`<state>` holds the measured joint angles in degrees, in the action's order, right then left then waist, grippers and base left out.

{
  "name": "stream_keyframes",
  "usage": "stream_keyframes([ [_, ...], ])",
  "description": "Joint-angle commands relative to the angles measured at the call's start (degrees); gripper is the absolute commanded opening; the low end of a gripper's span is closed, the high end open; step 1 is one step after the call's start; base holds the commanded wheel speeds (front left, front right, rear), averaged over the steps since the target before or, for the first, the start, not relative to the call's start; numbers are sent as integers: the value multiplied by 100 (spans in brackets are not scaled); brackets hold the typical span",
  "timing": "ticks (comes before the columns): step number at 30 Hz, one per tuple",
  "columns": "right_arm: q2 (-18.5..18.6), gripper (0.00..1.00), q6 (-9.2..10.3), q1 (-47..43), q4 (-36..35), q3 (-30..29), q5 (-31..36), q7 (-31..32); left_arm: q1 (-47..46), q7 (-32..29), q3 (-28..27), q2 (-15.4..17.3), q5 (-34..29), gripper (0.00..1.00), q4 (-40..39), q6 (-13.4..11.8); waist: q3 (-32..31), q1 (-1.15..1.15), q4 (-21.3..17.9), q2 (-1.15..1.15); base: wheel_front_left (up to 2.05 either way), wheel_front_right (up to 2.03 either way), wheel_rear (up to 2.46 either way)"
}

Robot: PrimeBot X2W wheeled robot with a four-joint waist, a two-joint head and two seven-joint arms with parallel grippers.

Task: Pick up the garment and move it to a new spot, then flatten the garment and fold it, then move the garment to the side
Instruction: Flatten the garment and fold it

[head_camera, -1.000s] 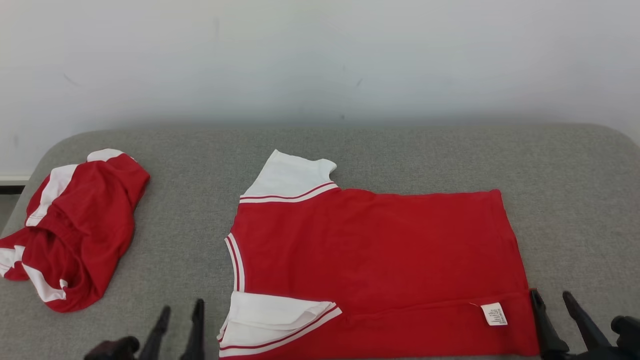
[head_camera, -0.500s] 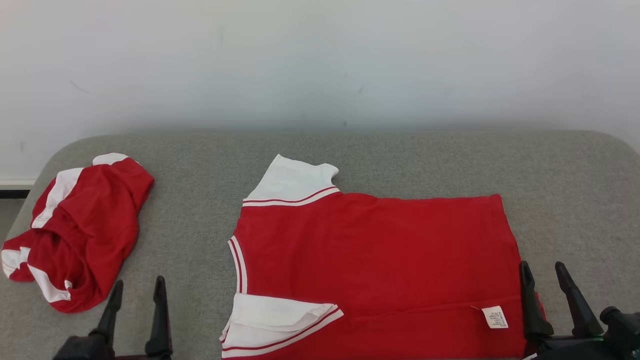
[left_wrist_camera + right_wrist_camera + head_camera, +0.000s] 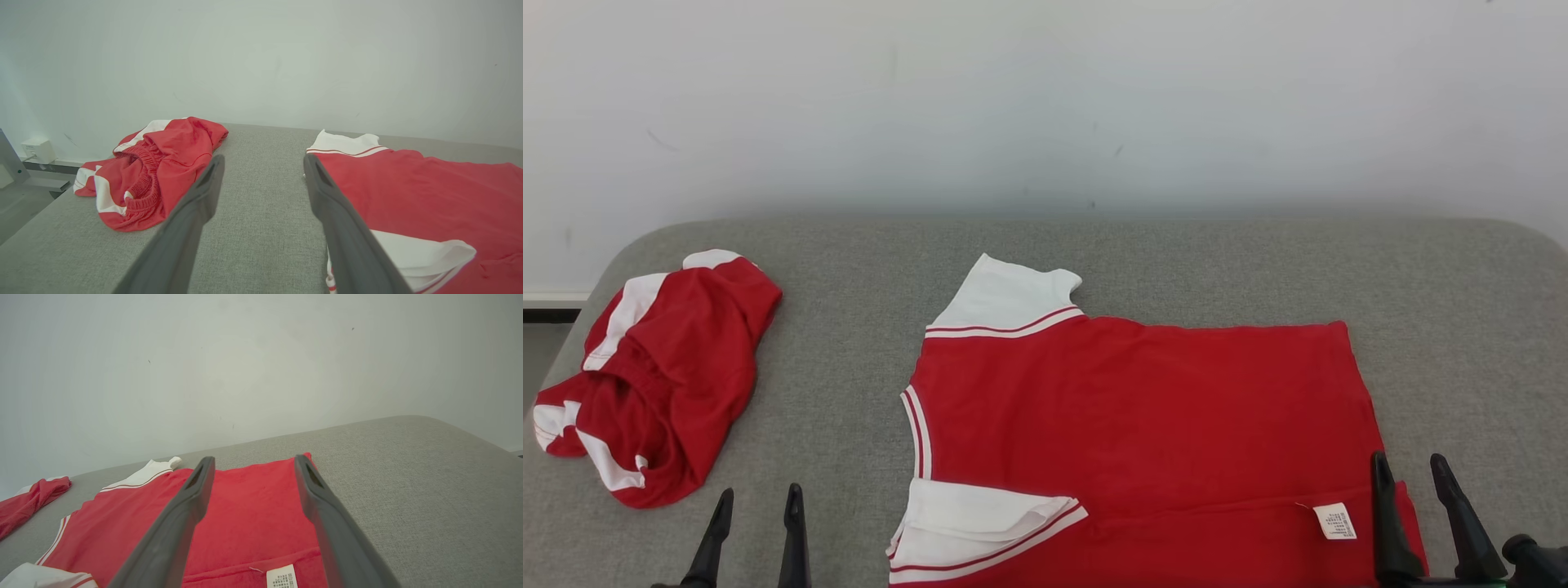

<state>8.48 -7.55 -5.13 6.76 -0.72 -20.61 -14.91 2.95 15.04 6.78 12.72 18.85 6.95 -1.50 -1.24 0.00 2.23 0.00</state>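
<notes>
Lying apart from shirt [image 3: 1143, 408]: crumpled shorts [image 3: 678, 367] (red, white).

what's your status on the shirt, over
Left gripper open, empty, left of the red shirt. Right gripper open at its hem. Shirt flat, near edge folded. Red shorts apart, left.

The white care label [image 3: 1335, 521] on the red shirt [image 3: 1143, 425] bears print too small to read.

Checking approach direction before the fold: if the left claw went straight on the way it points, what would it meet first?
The left claw, open, would likely pass over the bare grey cushion between the crumpled red garment and the flat shirt and meet the wall first; depth is unclear.
</notes>
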Motion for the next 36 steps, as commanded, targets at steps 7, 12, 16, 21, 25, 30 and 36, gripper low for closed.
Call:
stream_keyframes([
  [7, -35, 100, 15, -29, 50, 36, 58, -28, 136, 19, -181, -126, -150, 100, 60, 157, 20, 0, -65, 0, 0, 0, 0],
  [12, 51, 100, 15, 189, 267, 135, -46, -26, -178, 18, -28, -9, -232, 100, 393, 387, 104, 0, -138, 0, 0, 0, 0],
  [16, 269, 100, 15, 618, 466, 288, -233, 87, -628, -25, 6, 151, -217, 100, 613, 526, 259, 0, -277, 0, 0, 0, 0],
  [21, 508, 100, 14, 1273, 787, 458, -514, 387, -1362, -191, 71, 318, -182, 100, 756, 659, 549, 0, -418, 0, 0, 0, 0],
  [25, 714, 100, 14, 2104, 1188, 580, -759, 808, -2287, -504, 167, 458, 11, 100, 980, 799, 966, 0, -533, 0, 0, 0, 0],
  [30, 914, 100, 15, 3151, 1780, 883, -693, 1323, -3579, -1134, 555, 717, 367, 100, 1373, 897, 1582, 0, -688, 0, 0, 0, 0],
  [36, 1023, 100, 14, 4285, 2462, 1233, -588, 1757, -5033, -1840, 1386, 1142, 993, 100, 1853, 890, 2232, 0, -886, 0, 0, 0, 0],
])
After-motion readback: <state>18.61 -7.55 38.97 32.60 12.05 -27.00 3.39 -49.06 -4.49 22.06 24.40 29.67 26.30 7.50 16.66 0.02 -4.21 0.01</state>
